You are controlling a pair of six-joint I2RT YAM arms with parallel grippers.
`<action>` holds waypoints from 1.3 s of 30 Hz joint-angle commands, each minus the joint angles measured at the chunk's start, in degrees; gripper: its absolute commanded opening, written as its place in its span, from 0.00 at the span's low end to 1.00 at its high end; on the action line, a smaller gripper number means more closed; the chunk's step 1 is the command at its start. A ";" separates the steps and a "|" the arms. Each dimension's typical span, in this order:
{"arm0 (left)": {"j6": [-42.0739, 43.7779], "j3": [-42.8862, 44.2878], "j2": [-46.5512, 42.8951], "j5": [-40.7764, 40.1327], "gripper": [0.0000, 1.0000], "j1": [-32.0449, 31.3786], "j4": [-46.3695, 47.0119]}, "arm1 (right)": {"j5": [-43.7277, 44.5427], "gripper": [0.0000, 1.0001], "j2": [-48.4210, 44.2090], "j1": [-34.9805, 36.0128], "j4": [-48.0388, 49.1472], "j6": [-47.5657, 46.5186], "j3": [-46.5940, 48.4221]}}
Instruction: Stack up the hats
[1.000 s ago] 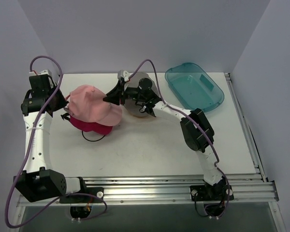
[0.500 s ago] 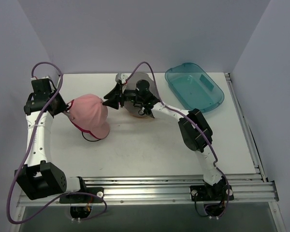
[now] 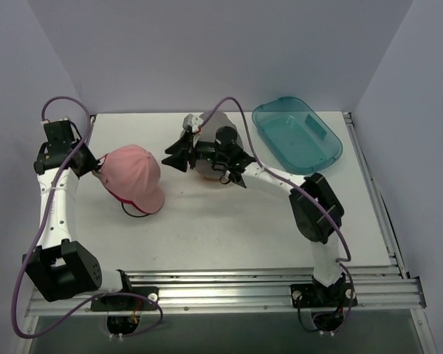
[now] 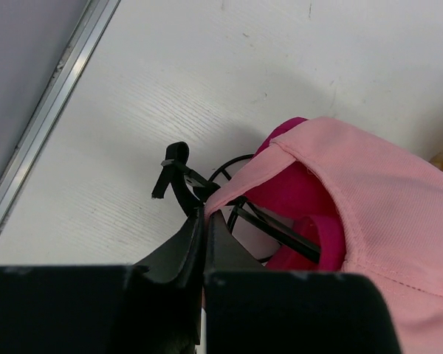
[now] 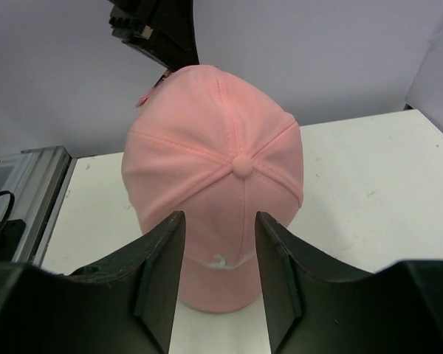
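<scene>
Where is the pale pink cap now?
Top view: the pale pink cap is on the table's left half, over the magenta cap on the black wire stand, its edge pinched by the left tool, open right tool beside it.

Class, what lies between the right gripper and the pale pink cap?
Nothing: only a stretch of bare table separates the right gripper from the pale pink cap, as the top view shows.

The pale pink cap [image 5: 214, 169] is seen crown-on, its top button centred. The right gripper [image 5: 218, 221] is held open, its black fingers [image 5: 159, 273] framing the cap. The left gripper [image 5: 170, 51] is seen at the cap's far edge. A metal rail [image 5: 37, 177] borders the white table [image 5: 369, 184].
</scene>
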 commanded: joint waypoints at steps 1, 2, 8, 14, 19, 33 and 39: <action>-1.40 1.59 1.26 -1.46 0.02 1.43 4.54 | 3.70 0.39 -11.17 1.06 5.89 0.65 -7.09; -1.49 1.94 1.78 -1.37 0.02 1.43 4.71 | 5.10 0.40 -12.75 1.33 6.33 0.57 -9.13; -1.93 4.14 3.28 -1.45 0.20 1.43 4.37 | 12.93 0.40 -25.67 2.29 6.51 5.30 -22.74; -0.88 2.91 4.77 -3.21 0.33 1.43 4.28 | 18.65 0.40 -33.24 4.93 4.60 5.76 -32.35; -0.08 0.89 5.22 -4.09 0.33 1.43 5.24 | 22.34 0.39 -36.50 7.39 0.54 5.58 -35.78; -0.52 -2.45 8.73 -3.56 0.33 1.34 3.49 | 28.14 0.39 -40.11 10.56 -7.02 1.62 -36.58; -0.96 -3.94 7.68 -2.69 0.32 1.34 3.13 | 30.69 0.39 -40.28 11.17 -7.72 1.71 -36.75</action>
